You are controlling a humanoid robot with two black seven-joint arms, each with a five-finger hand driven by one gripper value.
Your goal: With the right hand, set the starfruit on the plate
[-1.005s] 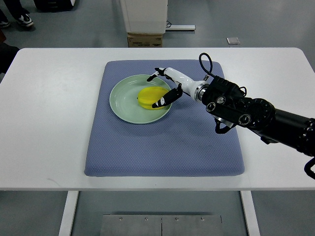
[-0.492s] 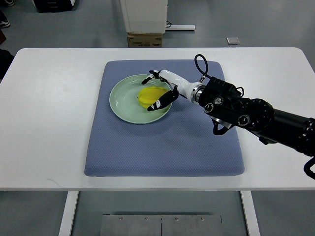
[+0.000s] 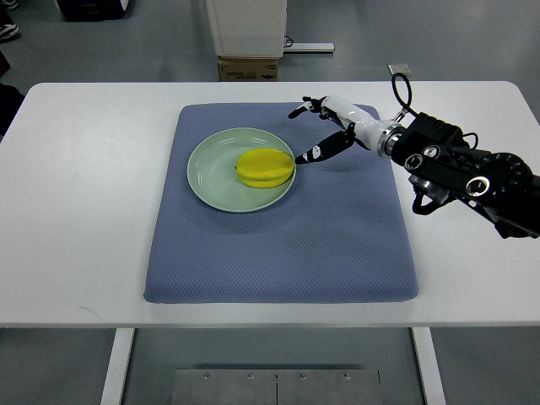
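Right robot hand [image 3: 325,128] released, fingers spread, empty; starfruit [image 3: 265,167] on plate [image 3: 208,165] just left of it, not touching.

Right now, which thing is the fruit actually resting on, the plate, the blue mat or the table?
The plate: the starfruit lies inside its right rim, touching neither mat nor table.

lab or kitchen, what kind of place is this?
Likely a robotics lab: bare grey floor, a cardboard box beside equipment, and a plain white table staged with one blue mat.
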